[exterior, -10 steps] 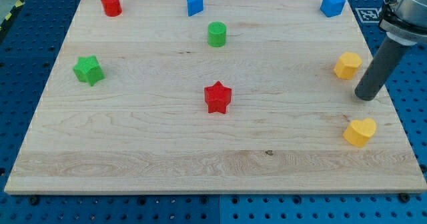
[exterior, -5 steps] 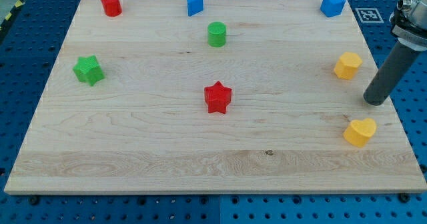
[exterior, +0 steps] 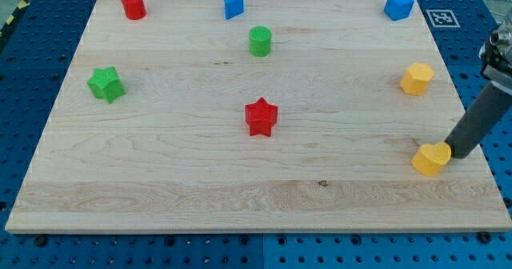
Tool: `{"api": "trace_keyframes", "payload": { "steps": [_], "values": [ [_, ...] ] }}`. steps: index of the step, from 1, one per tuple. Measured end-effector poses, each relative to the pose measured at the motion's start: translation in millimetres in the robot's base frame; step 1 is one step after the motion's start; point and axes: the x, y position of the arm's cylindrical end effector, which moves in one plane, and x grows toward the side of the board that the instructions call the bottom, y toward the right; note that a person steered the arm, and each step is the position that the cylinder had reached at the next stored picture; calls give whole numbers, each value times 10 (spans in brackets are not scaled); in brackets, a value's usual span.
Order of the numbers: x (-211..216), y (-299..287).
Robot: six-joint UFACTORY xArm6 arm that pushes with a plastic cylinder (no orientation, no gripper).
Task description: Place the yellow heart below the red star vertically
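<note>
The yellow heart lies near the board's right edge, low in the view. My tip stands right against its right side, touching or nearly touching it. The red star sits near the board's middle, far to the left of the heart and a little higher in the view. The rod slants up to the view's right edge.
A yellow hexagon-like block lies above the heart. Blue blocks sit at top middle and top right. A green cylinder, a green star and a red cylinder lie to the left. The board's right edge is close.
My tip has moved down and slightly right along the board's right side, from beside the yellow hexagon-like block to the yellow heart's right side. No block has visibly moved.
</note>
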Motion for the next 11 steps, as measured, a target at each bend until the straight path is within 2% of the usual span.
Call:
{"api": "trace_keyframes", "payload": {
  "steps": [2, 11],
  "values": [
    [60, -442],
    [164, -791]
  ]
}}
